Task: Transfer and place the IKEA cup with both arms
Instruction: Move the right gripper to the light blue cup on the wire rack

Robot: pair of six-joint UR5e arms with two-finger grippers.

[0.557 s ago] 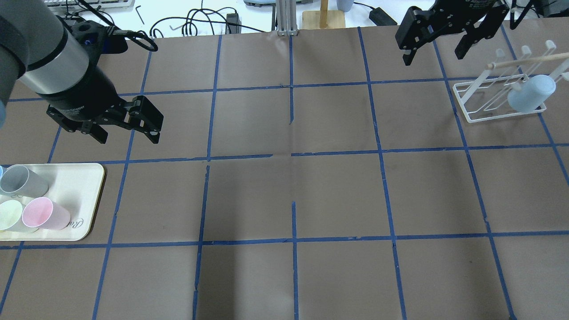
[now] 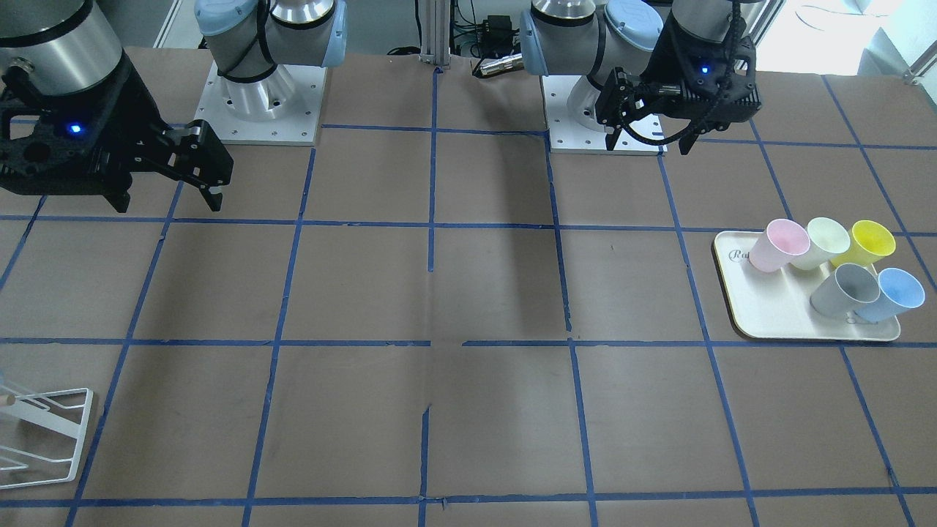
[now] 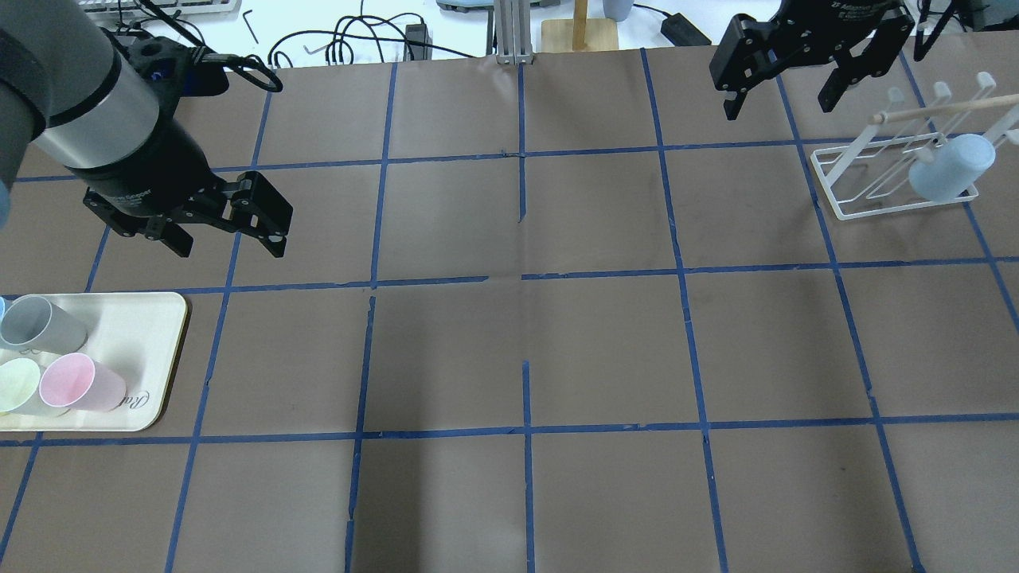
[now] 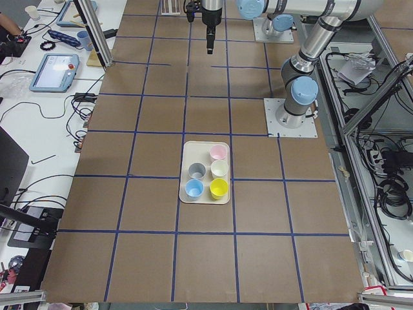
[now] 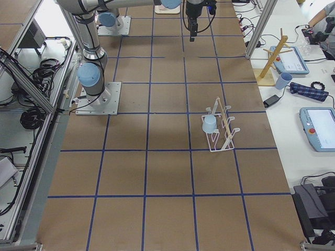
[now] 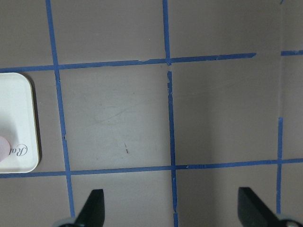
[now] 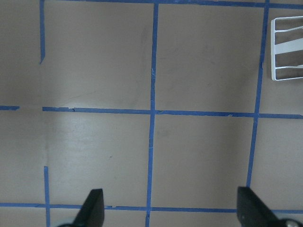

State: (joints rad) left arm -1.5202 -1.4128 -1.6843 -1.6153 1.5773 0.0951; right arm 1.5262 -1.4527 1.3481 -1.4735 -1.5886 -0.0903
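One light-blue IKEA cup (image 3: 951, 165) hangs mouth-down on the white wire rack (image 3: 868, 171) at the far right; it also shows in the exterior right view (image 5: 210, 123). A second light-blue cup (image 2: 893, 294) stands on the cream tray (image 2: 776, 318) at the left. My left gripper (image 3: 227, 241) hovers open and empty above the table, beyond the tray. My right gripper (image 3: 778, 103) hovers open and empty near the far edge, left of the rack. Both wrist views show only bare table between the open fingertips (image 6: 94, 208) (image 7: 93, 207).
The tray also holds a grey cup (image 2: 845, 289), a pink cup (image 2: 779, 245), a pale cup (image 2: 820, 241) and a yellow cup (image 2: 871, 243). A wooden stand (image 3: 579, 28) and cables (image 3: 358, 36) lie past the far edge. Blue tape lines grid the brown table.
My right gripper has barely moved. The left gripper and the cups have not moved.
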